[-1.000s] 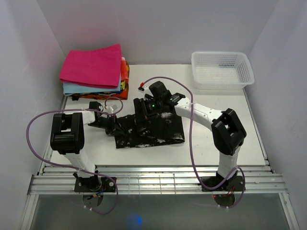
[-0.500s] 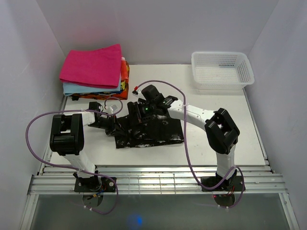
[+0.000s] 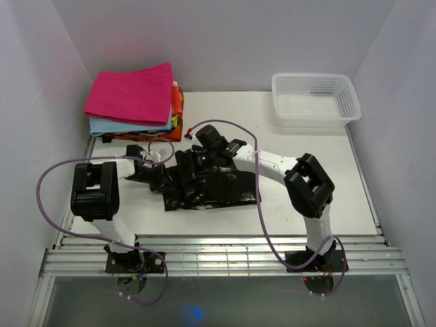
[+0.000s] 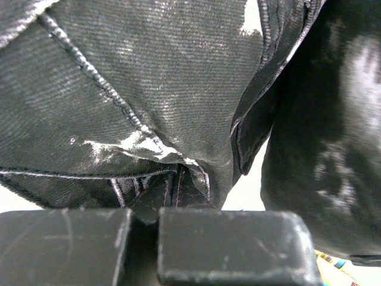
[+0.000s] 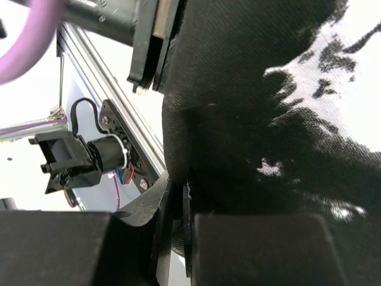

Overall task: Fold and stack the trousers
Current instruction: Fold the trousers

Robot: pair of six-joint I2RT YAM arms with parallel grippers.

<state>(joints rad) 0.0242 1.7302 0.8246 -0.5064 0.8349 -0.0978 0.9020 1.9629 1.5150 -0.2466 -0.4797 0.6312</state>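
Nearest you, your right arm (image 3: 310, 185) has swung its elbow to the left since a second ago, and the wrist has travelled left with it across the trousers (image 3: 228, 187). Your left arm (image 3: 95, 189) sits just where it was, elbow out over the left edge of the table (image 3: 300, 160).

Now the hands. Your left hand (image 3: 161, 180) is at the left end of the bundle and clenched on it. The wrist view shows its pads (image 4: 238, 247) drawn close with a stitched seam of black cloth nipped between them. Your right hand (image 3: 193, 172) is held up above the bundle's left half, near the left hand. It too is grasping the trousers, with its pads (image 5: 262, 250) closed on a thin fold of black fabric.

The trousers lie bunched in the middle of the table, black with white splotches. Their right edge has pulled in a little to the left compared with a second ago.

Look farther back. On the right, the white plastic basket (image 3: 317, 117) stands at the far edge, well apart from the trousers, and only its own perforated floor shows inside. On the far left the pile of folded cloths hasn't moved: magenta cloth (image 3: 131, 94) on top, light-blue cloth (image 3: 122, 126) under it, orange cloth (image 3: 176, 102) showing at the right side.
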